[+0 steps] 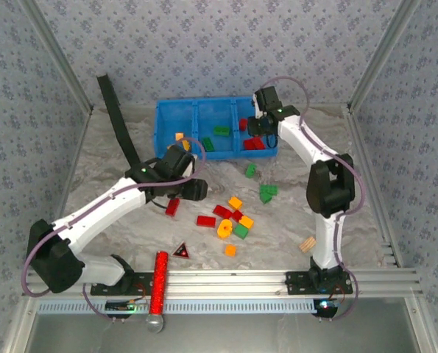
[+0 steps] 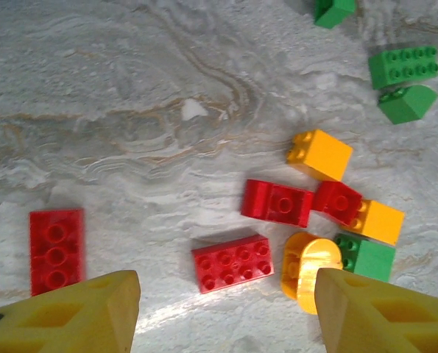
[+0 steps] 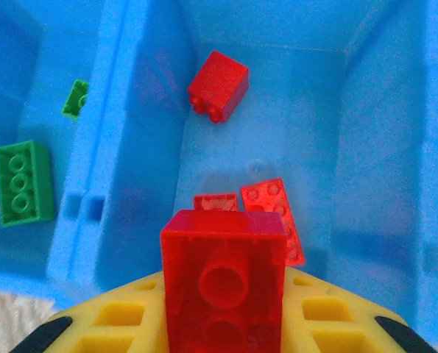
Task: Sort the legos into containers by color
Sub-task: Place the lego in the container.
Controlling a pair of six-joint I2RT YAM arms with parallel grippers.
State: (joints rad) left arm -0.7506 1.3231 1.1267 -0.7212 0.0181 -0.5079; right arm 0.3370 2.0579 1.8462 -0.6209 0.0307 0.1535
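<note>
Two green legos lie in the tray's middle compartment.

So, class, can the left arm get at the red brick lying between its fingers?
Probably yes: the left gripper hangs open, the red brick lies uncovered ahead of it, though a yellow brick sits close beside.

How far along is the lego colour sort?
Done: the blue three-compartment plastic tray holds one yellow-orange brick left, green bricks middle, red bricks right. In hand: the right gripper grips a red plastic brick over the red compartment. Remaining: roughly a dozen loose bricks on the marbled table, by the open left gripper.
</note>
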